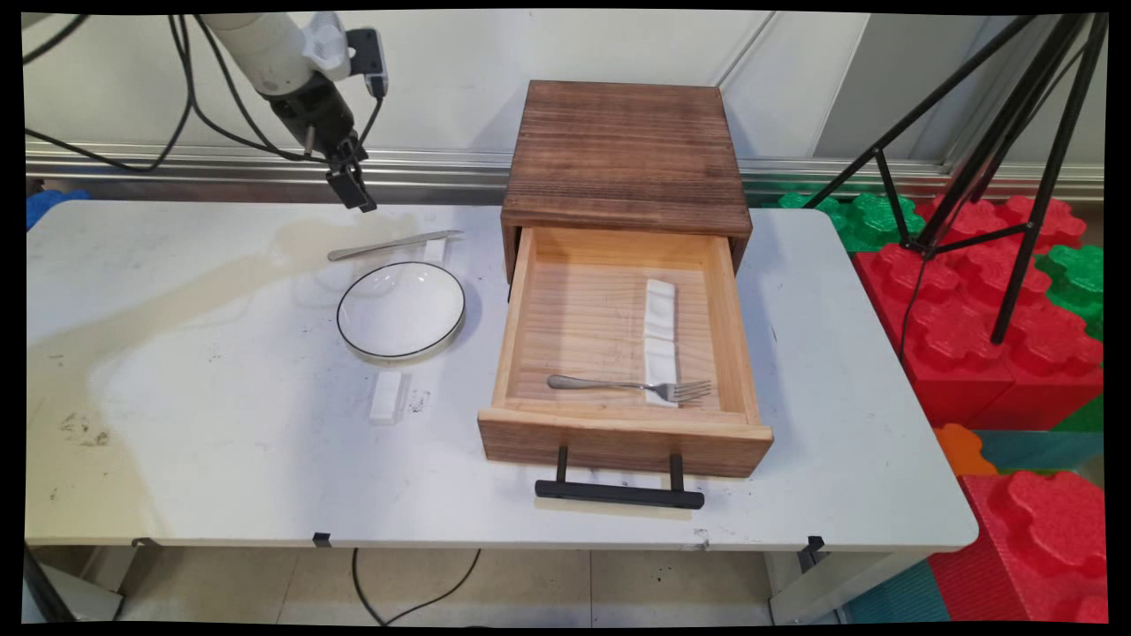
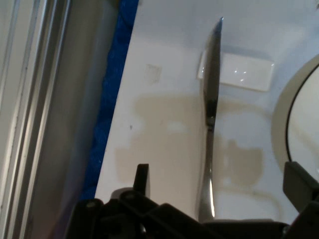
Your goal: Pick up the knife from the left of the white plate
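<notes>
White tabletop (image 1: 221, 459), shadowed tan across its left half, fills most of the main view. Centre, toward the back: one dark wooden box (image 1: 626, 155) with its single drawer (image 1: 610, 442) pulled fully out toward the lower edge, black bar handle (image 1: 618, 493) in front. Left of the drawer, apart from it: one round white plate (image 1: 402, 311) with a thin dark rim, bare. Upper left: the pincer (image 1: 358, 196) hangs in the air above the tabletop's far edge, grasping nothing. In the hand view its two fingers (image 2: 142, 174) stand wide apart, released, with the knife framed lengthwise between them. One knife (image 1: 393, 245), just above the plate in the frame. Its blade end is propped on a small white rest (image 1: 435, 252) and its handle end lies on the tabletop. It is the thing nearest the pincer and is not touched. Judgement: the knife is thin, slick and low. The propped blade end gives clearance underneath; the handle end lies nearly flush and would be harder to pinch. One fork (image 1: 618, 386) lies crosswise in the drawer near its front, tines on a white strip (image 1: 659, 327). Whether that strip is one long rest or two end to end, cannot tell. One more white rest (image 1: 387, 396) lies alone below the plate.
</notes>
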